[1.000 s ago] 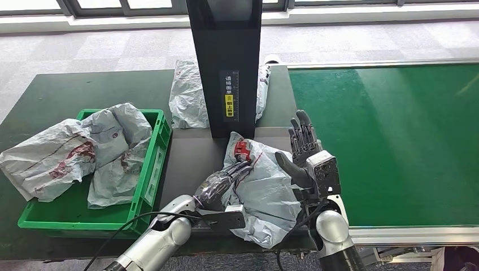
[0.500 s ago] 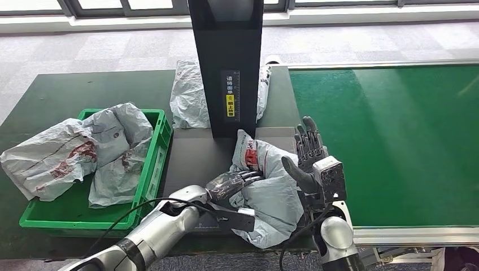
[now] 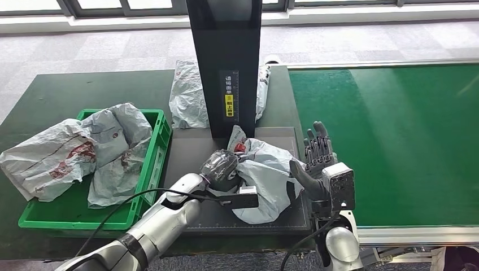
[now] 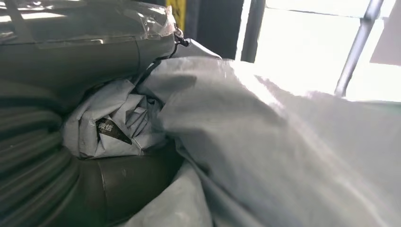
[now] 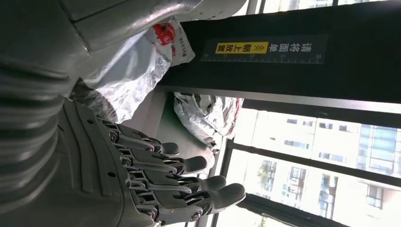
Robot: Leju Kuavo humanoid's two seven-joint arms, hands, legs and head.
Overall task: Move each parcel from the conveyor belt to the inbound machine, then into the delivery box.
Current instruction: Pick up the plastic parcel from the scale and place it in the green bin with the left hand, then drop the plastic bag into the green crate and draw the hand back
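The grey parcel (image 3: 265, 180) is lying crumpled on the dark platform (image 3: 192, 152) of the inbound machine, directly in front of its black upright column (image 3: 226, 62), which is carrying a yellow label (image 3: 229, 104).

The left hand (image 3: 221, 167) is gripping the near-left part of the parcel; in the left wrist view its fingers (image 4: 90, 52) are closing over a bunched fold of the grey film (image 4: 113, 125), with the thumb pressing in from the opposite side.

The right hand (image 3: 317, 164) is standing upright just beside the parcel's right edge, palm facing the bag, fingers extended and spread. It is holding nothing. In the right wrist view the fingers (image 5: 175, 175) are showing straight and apart; whether the thumb is touching the parcel cannot be told.

The green conveyor belt (image 3: 395, 141) is lying to the right of the machine.

The green delivery box (image 3: 155, 164) is sitting to the left of the platform, with several grey parcels (image 3: 85, 152) piled in it and one draping over its left rim.

Another grey parcel (image 3: 189, 96) is lying behind the column, partly hidden by it.
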